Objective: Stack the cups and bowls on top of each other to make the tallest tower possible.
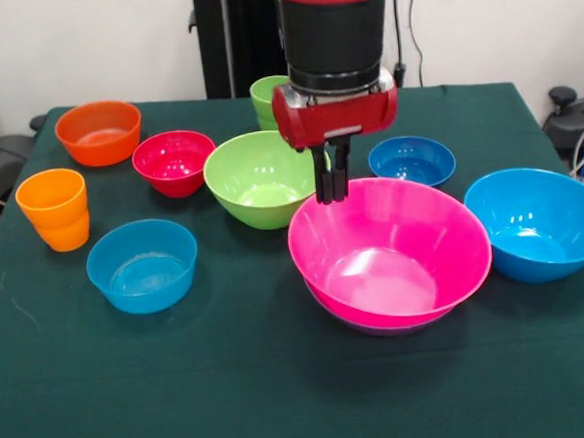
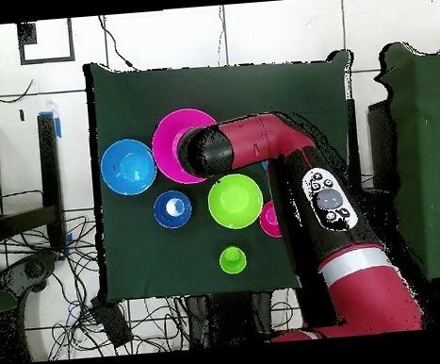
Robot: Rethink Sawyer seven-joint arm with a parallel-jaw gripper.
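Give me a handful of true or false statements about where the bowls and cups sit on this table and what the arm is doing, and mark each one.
1. The pink bowl sits nested on another bowl. True; a purple rim shows beneath it.
2. The gripper holds the red bowl. False; it is at the pink bowl's far rim, and the red bowl sits alone.
3. The orange cup stands upright by itself. True.
4. The lime green bowl is stacked inside the big blue bowl. False; they sit apart on the cloth.
5. The green cup lies tipped over. False; it stands upright behind the lime green bowl.
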